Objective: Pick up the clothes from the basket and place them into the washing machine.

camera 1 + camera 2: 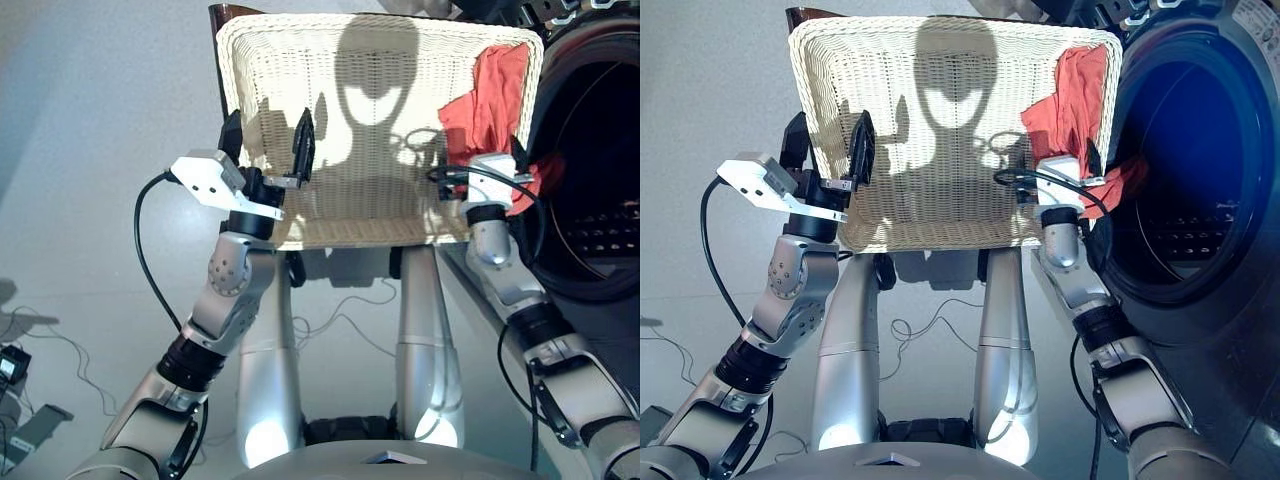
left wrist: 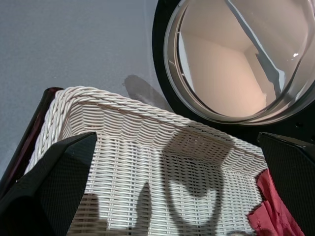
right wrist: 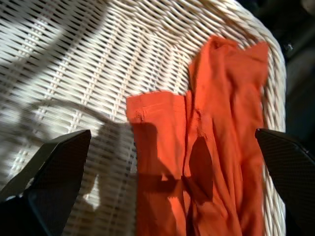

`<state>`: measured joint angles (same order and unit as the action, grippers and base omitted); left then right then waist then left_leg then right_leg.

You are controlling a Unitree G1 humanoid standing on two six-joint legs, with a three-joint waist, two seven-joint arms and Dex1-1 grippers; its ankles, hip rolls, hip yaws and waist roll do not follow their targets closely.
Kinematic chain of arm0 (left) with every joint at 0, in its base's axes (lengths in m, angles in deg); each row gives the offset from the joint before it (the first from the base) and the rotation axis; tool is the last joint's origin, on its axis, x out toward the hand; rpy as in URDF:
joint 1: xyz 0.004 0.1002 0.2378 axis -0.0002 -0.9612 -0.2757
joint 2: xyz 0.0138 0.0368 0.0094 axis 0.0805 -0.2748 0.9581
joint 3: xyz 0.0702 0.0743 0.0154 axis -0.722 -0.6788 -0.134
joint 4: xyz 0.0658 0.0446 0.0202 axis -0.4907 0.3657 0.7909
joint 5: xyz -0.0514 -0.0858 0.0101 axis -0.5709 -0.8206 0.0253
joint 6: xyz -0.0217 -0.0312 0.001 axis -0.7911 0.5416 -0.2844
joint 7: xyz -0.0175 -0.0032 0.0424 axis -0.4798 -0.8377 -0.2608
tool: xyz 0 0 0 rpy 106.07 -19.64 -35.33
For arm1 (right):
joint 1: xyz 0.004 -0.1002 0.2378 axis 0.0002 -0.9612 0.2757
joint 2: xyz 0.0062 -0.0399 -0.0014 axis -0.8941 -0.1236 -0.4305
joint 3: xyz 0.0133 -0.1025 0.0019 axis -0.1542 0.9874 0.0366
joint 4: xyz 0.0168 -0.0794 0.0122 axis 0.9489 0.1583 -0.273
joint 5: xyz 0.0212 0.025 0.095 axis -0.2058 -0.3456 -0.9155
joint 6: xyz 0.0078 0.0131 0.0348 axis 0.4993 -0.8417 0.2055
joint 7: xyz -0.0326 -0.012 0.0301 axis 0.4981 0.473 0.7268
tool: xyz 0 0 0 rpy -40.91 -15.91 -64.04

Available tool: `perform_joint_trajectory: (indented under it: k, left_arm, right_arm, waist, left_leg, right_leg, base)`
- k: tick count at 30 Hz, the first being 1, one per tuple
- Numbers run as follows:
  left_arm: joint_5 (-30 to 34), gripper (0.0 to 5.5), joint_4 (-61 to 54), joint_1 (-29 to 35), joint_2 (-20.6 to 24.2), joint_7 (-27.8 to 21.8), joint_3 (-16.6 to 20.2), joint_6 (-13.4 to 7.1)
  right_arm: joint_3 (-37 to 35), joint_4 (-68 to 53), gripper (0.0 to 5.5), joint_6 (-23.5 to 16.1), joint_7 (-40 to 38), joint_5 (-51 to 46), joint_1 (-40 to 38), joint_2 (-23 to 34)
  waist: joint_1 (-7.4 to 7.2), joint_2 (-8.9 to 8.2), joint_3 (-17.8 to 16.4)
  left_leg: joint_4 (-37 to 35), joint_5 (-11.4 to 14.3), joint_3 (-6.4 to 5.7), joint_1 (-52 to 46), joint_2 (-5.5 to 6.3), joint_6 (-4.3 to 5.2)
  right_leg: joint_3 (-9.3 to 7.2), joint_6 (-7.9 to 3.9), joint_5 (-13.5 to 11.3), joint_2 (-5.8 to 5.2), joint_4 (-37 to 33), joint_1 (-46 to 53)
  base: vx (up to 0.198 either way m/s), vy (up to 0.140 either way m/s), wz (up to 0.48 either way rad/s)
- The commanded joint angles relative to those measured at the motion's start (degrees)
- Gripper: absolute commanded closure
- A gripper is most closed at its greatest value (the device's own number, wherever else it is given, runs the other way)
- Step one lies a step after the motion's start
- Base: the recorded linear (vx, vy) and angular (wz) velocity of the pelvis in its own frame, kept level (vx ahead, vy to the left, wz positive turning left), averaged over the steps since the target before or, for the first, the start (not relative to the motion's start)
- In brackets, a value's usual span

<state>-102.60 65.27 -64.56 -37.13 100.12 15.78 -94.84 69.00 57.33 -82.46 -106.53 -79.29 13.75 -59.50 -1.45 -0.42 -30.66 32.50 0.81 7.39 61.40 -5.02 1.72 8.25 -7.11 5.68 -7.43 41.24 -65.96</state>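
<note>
The left gripper (image 1: 268,145) hangs over the basket's (image 1: 330,232) left end, near the front rim. Its two black fingers (image 1: 303,143) stand well apart and hold nothing; in its wrist view bare weave, the washer's glass door and a corner of the red cloth show between them.

The basket fills the middle of the head views, its cream weave bare across most of the floor. At the basket's far side stands the washer's round glass door (image 2: 236,59), seen in the left wrist view above the far rim.

The only garment in sight is the coral-red cloth (image 1: 492,100), bunched in the basket's right end. It climbs the right wall and a fold spills over that rim toward the washer (image 1: 1200,190).

The right gripper (image 3: 162,182) hovers above the basket's right end, over the red cloth. Its fingers (image 3: 49,172) are spread wide with the cloth lying between them on the weave, not clamped.

The washer's drum opening (image 1: 600,180) gapes dark just beside the basket's right rim.
</note>
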Motion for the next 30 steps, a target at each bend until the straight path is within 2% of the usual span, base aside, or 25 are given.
perform_joint_trajectory:
  k: [1,11,24,30]
  left_arm:
    - [-1.7,0.00,-4.8,-0.6,-0.8,-1.9,0.1,-2.5]
    - [-3.3,0.00,-5.3,-0.7,-0.3,-3.2,-0.7,-2.2]
    - [-3.6,0.00,-5.6,-0.2,1.0,-3.0,-1.7,-2.1]
    - [-3.4,0.00,-6.2,-0.4,1.6,-3.1,-1.7,-1.9]
  right_arm:
    - [-0.1,6.9,0.00,-0.1,-1.2,-1.1,4.1,0.0]
    - [-0.7,23.5,0.00,0.8,-0.3,-6.2,12.0,2.0]
    - [-1.4,32.3,0.00,1.8,-1.3,-10.4,17.7,5.4]
    - [-1.3,33.2,0.00,2.2,-0.5,-11.6,18.7,7.0]
  waist:
    - [2.51,2.02,0.9]
    - [4.16,3.47,0.9]
    - [5.32,5.08,0.9]
    - [5.50,5.41,0.9]
  left_leg:
    - [5.0,3.9,-2.82,0.7,-0.51,2.69]
    - [4.6,3.8,-3.15,0.9,-0.33,2.95]
    - [4.6,3.9,-2.90,1.4,-0.23,3.21]
    - [4.8,3.8,-3.19,2.3,-0.34,3.36]
  right_leg:
    - [-2.20,0.05,-4.9,-0.36,-3.6,1.3]
    - [-2.55,0.12,-4.8,-0.71,-4.0,1.5]
    - [-2.50,0.14,-4.4,-0.85,-3.8,0.8]
    - [-2.72,0.26,-4.1,-0.82,-3.5,0.0]
  base:
    - [0.000,0.000,0.000]
    - [0.000,0.000,0.000]
    - [0.000,0.000,0.000]
    - [0.000,0.000,0.000]
